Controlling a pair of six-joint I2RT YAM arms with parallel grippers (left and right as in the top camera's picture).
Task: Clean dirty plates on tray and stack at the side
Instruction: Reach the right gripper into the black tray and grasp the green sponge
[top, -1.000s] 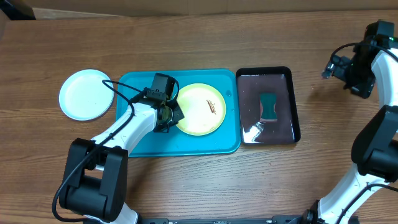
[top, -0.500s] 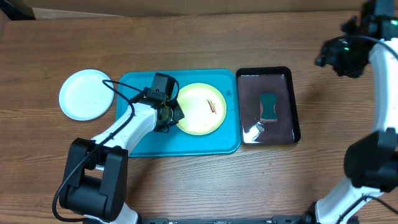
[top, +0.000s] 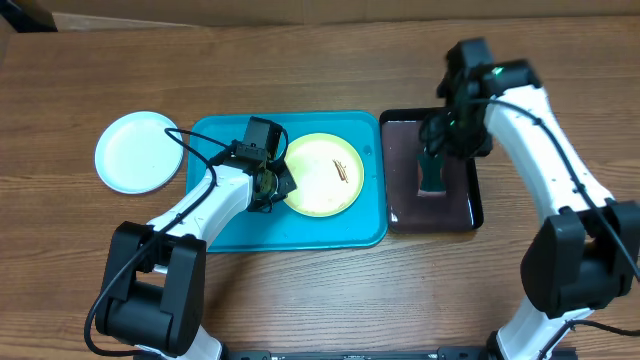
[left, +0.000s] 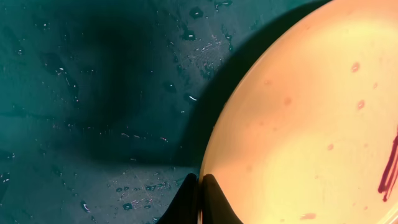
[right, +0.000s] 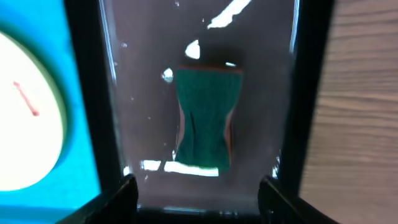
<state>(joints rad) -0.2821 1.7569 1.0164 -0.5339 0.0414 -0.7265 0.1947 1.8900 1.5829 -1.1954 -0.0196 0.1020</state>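
A yellow-green plate (top: 322, 176) with a brown smear (top: 342, 172) lies on the turquoise tray (top: 230, 225). My left gripper (top: 271, 187) is shut on the plate's left rim. In the left wrist view the fingertips (left: 200, 190) pinch the edge of the plate (left: 311, 112) above the wet tray (left: 93, 93). A white plate (top: 138, 150) rests on the table left of the tray. My right gripper (right: 199, 193) hangs open over a green sponge (right: 205, 118) without touching it. The overhead view shows my right gripper (top: 438, 148) above the black tray.
The glossy black tray (top: 473, 190) holds water and the green sponge (top: 433, 172), right beside the turquoise tray. Its dark rim (right: 87, 62) separates it from the turquoise tray (right: 81, 162). Bare wooden table (top: 330, 300) surrounds both trays.
My right arm has swung in from the far right edge to above the black tray and sponge, its jaws narrowing somewhat. The left arm and plate have not moved.
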